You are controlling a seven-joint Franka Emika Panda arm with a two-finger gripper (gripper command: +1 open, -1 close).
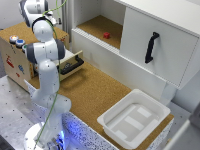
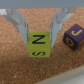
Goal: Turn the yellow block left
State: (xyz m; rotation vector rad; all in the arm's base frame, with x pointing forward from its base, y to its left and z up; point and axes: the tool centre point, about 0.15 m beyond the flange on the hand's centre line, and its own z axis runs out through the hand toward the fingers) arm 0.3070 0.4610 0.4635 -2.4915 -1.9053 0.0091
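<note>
In the wrist view the yellow block [image 2: 39, 43] rests on the cork surface [image 2: 15, 65], showing dark letters N and S. My gripper [image 2: 39, 34] hangs over it with one finger [image 2: 22, 30] on either side; the jaws stand open, close beside the block with a thin gap showing. In the exterior view the arm [image 1: 46, 60] hides the gripper and the yellow block.
A purple block [image 2: 73, 37] with a yellow J lies close beside the yellow one. The exterior view shows an open drawer [image 1: 71, 62], a white bin [image 1: 134, 117] on the cork table [image 1: 90, 90], a white cabinet with a black handle [image 1: 151, 46] and a red object [image 1: 106, 35] on its shelf.
</note>
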